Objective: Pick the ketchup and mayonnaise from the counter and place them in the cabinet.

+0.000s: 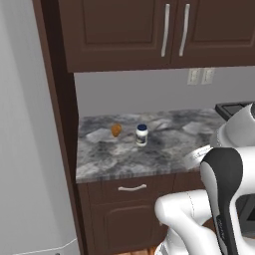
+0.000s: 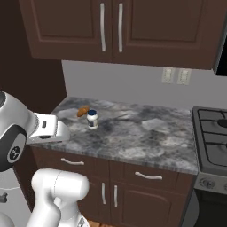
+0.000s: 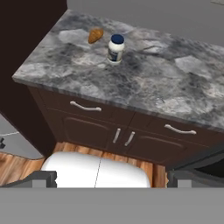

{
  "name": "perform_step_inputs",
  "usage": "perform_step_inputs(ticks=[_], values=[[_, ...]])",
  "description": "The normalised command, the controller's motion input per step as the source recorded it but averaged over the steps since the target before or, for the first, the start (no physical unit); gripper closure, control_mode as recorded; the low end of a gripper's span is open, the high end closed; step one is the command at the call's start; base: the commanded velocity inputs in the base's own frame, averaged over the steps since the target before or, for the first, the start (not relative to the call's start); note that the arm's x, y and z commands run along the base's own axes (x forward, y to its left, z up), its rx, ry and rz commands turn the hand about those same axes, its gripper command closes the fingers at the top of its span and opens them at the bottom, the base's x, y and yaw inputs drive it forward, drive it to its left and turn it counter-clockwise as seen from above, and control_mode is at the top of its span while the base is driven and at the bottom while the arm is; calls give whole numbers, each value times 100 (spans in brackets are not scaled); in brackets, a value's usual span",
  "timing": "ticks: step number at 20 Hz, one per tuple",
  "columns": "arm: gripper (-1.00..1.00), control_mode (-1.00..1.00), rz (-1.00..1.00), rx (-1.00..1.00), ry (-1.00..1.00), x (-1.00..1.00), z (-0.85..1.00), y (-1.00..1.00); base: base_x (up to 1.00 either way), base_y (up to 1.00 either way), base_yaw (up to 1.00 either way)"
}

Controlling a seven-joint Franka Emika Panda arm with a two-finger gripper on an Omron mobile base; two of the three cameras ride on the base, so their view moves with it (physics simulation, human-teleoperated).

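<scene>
Grey speckled tabletop (image 1: 164, 154) over dark brown drawers with silver handles, seen from both base cameras and from the hand camera. The mayonnaise (image 1: 142, 134) (image 2: 92, 119) (image 3: 115, 48), a short white jar whose lid appears dark blue, stands upright toward the back left of the slab; a dark band circles its body, but any writing on it is too small to read. Just beside it, toward the left wall and apart from it, lies a small orange-brown object (image 1: 116, 130) (image 2: 82, 111) (image 3: 95, 35), blurred and of uncertain identity; whether it is the ketchup cannot be told. A tall dark brown side panel rises at the slab's left edge. The slab in front of and to the right of the jar lies bare up to the stove (image 2: 213, 137), which is cut off at the frame's right edge. The cabinet, a paired-door wall cupboard (image 2: 111, 29), hangs above, and two wall outlets (image 2: 175, 76) sit on the backsplash. The tool (image 3: 111, 179) hangs well apart from the jar, off the front edge of the slab above the wooden floor (image 3: 17, 166), its two tips spread wide and holding nothing.
</scene>
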Motion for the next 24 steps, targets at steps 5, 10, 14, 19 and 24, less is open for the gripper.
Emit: perform_step_inputs(ticks=[5,10,14,19,24], values=[[-100,100,0,0,0,0,0,0,32,-8,0],[-100,100,0,0,0,0,0,0,27,-7,0],[-100,100,0,0,0,0,0,0,19,-1,0],[-100,-100,0,0,0,2,0,-1,11,-2,0],[-100,-100,0,2,0,3,0,0,0,0,0]])
